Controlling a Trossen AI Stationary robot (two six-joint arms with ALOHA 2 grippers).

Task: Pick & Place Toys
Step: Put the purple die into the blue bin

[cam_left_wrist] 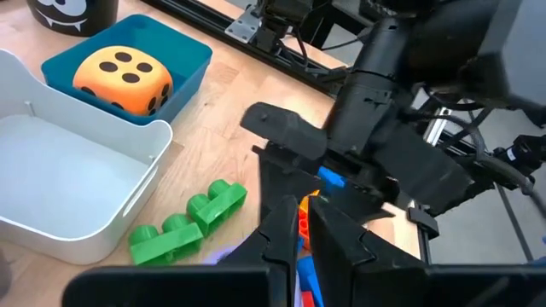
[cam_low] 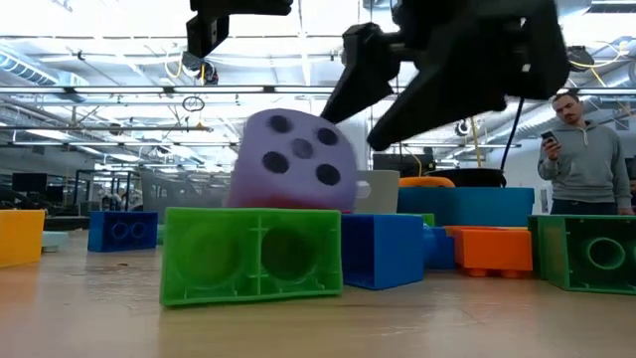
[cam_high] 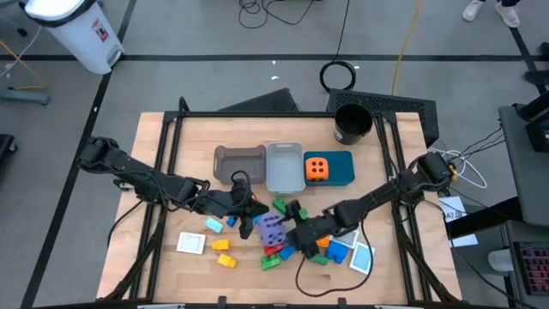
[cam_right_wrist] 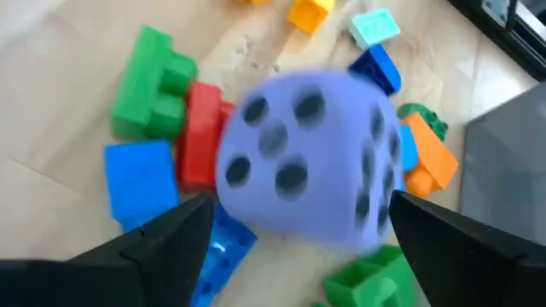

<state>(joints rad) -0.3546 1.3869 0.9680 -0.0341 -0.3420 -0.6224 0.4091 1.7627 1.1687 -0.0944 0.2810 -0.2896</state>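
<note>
The purple dotted cube (cam_high: 272, 227) lies tilted on a pile of bricks, over a red brick (cam_right_wrist: 200, 141) and behind a green one (cam_low: 253, 254). My right gripper (cam_right_wrist: 303, 213) is open just above the cube (cam_right_wrist: 311, 158), one finger on either side of it; whether they touch it, I cannot tell. My left gripper (cam_high: 247, 216) hovers to the cube's left with its fingers close together (cam_left_wrist: 304, 213); nothing shows in them. The orange dotted cube (cam_high: 317, 168) sits in the teal bin (cam_high: 343, 168).
A grey bin (cam_high: 240, 163) and a clear bin (cam_high: 284, 166) stand beside the teal one, with a black cup (cam_high: 352, 123) behind. Loose bricks (cam_high: 221, 245) and white cards (cam_high: 190, 243) (cam_high: 362, 257) lie near the front. A person (cam_low: 581, 149) stands beyond the table.
</note>
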